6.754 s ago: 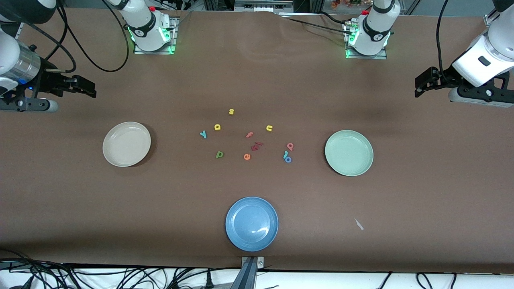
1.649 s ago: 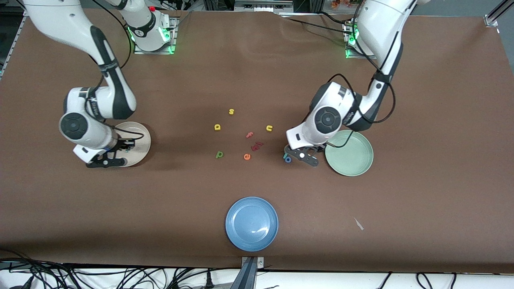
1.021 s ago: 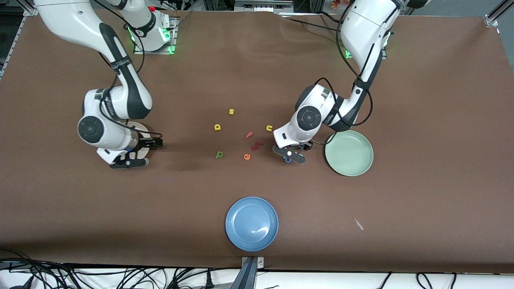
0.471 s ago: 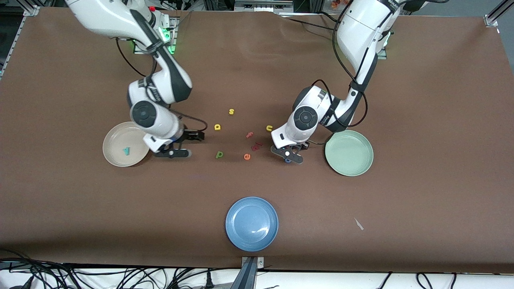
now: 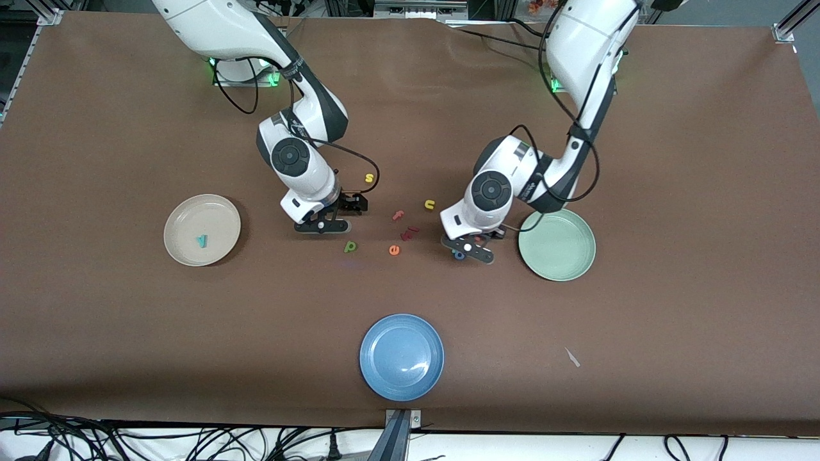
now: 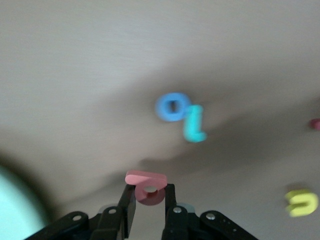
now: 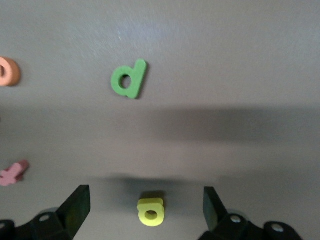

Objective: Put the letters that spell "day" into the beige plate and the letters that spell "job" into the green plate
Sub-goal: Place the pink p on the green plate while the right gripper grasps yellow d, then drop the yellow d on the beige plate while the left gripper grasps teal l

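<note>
pink-red b point(image 6: 146, 186) is pinched in the left gripper point(image 6: 150, 210), raised just over the blue o point(image 6: 171, 106) and light-blue j point(image 6: 194, 124), beside the green plate point(image 5: 557, 244). the left arm bends down from its base. the right gripper point(image 7: 146, 205), fingers spread wide, hangs over the yellow a point(image 7: 150, 211), with the dark green d point(image 7: 129, 79) near it on the table. toward the right arm's end, the beige plate point(image 5: 202, 230) holds the teal y point(image 5: 202, 241).
</note>
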Available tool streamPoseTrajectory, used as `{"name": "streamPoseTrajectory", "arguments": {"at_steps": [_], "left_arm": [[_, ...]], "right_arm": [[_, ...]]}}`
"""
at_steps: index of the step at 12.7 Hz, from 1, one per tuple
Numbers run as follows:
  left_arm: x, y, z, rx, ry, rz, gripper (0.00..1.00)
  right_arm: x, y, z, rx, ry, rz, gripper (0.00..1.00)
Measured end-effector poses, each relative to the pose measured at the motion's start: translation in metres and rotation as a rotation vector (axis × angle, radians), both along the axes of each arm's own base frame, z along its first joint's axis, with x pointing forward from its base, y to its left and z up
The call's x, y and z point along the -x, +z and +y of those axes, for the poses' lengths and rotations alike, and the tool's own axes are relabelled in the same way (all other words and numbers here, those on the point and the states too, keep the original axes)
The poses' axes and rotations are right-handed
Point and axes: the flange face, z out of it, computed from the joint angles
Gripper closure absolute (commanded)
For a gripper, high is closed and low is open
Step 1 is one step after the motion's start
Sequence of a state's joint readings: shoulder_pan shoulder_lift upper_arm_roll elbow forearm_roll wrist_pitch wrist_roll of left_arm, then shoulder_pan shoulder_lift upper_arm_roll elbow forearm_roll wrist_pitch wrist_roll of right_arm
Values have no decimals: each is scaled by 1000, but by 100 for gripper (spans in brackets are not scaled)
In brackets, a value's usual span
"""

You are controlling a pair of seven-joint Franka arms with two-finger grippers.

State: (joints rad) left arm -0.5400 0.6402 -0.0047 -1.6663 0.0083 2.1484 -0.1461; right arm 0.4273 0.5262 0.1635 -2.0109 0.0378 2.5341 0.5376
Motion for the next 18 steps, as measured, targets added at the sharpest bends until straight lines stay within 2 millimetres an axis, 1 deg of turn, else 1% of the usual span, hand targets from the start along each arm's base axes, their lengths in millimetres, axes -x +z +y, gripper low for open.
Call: {"name": "streamPoseTrajectory", "arguments": {"at_steps": [1, 2, 3, 4, 5, 6, 7, 8, 9, 10, 11, 12, 13, 14, 16, 17, 18], "left_arm": [[-7, 18, 19, -22, -3, 19, 90], [-13, 29, 40, -34, -6, 45, 90], [-21, 32, 64, -38, -6, 65, 90], [-31, 28, 93, -33, -15, 85, 90], [-38, 22, 122, -26, -23, 103, 81], [-43, 14, 146, -22, -21, 122, 24], [-43, 6, 159, -23, -13, 138, 0], [-42, -3, 161, -26, -9, 151, 0], [-41, -8, 158, -25, -13, 158, 0], [-40, -8, 152, -22, -19, 156, 0], [-40, -3, 143, -16, -18, 145, 0], [-40, 6, 130, -10, 5, 127, 0], [-38, 15, 111, -6, 52, 108, 0], [-33, 23, 89, -2, 106, 94, 0], [-19, 29, 44, 4, 200, 79, 0], [-13, 28, 25, 2, 228, 73, 4], [-9, 23, 9, 4, 240, 63, 20]], "right_arm": [[4, -6, 2, 1, 7, 3, 11], [8, -9, 6, 3, 15, 6, 16], [11, -10, 10, 4, 24, 8, 23], [14, -11, 13, 5, 32, 9, 29], [17, -12, 16, 8, 38, 12, 35], [20, -14, 17, 12, 45, 15, 36], [21, -16, 16, 17, 48, 16, 36], [20, -17, 14, 22, 47, 15, 42], [19, -18, 11, 25, 46, 15, 47], [19, -19, 10, 28, 46, 16, 53], [18, -18, 9, 30, 46, 14, 57], [18, -18, 8, 31, 46, 14, 59], [18, -18, 8, 33, 45, 16, 62], [18, -18, 7, 35, 46, 19, 62], [18, -19, 6, 39, 46, 23, 62], [18, -19, 6, 39, 46, 23, 62], [18, -19, 6, 39, 46, 23, 62]]}}
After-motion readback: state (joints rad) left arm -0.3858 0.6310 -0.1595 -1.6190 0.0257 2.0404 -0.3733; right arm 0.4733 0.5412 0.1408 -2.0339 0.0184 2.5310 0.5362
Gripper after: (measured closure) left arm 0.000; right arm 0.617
